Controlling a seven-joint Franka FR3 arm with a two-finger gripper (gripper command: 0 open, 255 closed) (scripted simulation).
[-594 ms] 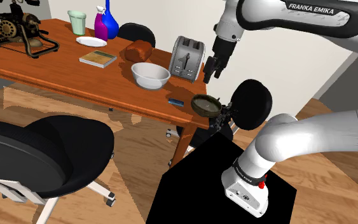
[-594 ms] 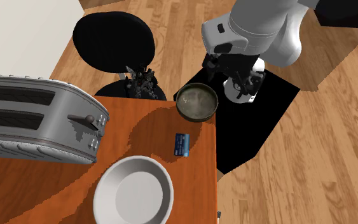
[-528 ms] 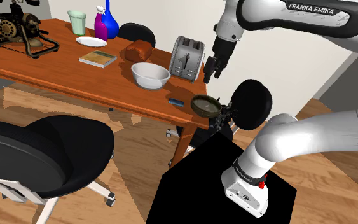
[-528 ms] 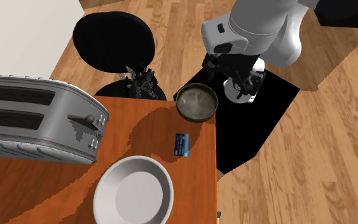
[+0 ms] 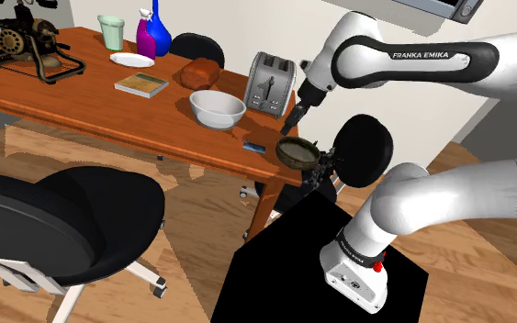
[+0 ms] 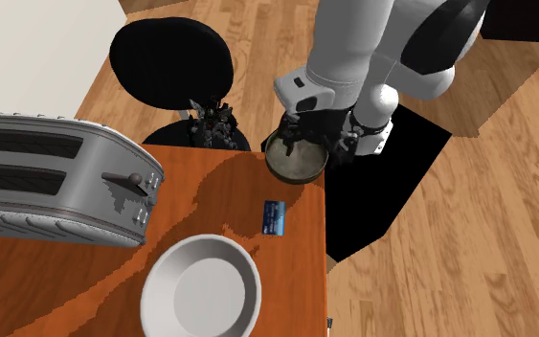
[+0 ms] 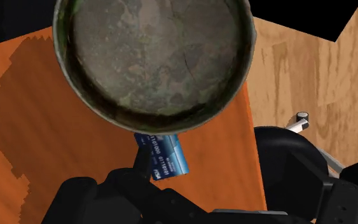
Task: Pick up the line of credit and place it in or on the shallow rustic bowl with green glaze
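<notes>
The line of credit is a small blue card [image 5: 253, 147] lying flat on the wooden table near its corner, between the white bowl and the shallow dark bowl with greenish glaze [image 5: 295, 150]. From above, the card [image 6: 275, 216] lies just beside the glazed bowl [image 6: 296, 161]. My gripper [image 5: 291, 122] hangs open a little above the glazed bowl's rim [image 6: 313, 139] with nothing in it. The wrist view looks straight down into the glazed bowl [image 7: 152, 60], with the card [image 7: 161, 159] just past its rim.
A white bowl [image 5: 217, 107] and a silver toaster [image 5: 270, 83] stand close behind the card. A black chair [image 5: 365, 151] sits by the table corner. Bread, a book, a plate, bottles and an old telephone lie farther along the table. The table edge [image 6: 325, 249] runs right beside the card.
The arm has swung down and forward. The gripper has dropped from higher up on the robot base's side to just over the glazed bowl. The card and bowls have not moved.
</notes>
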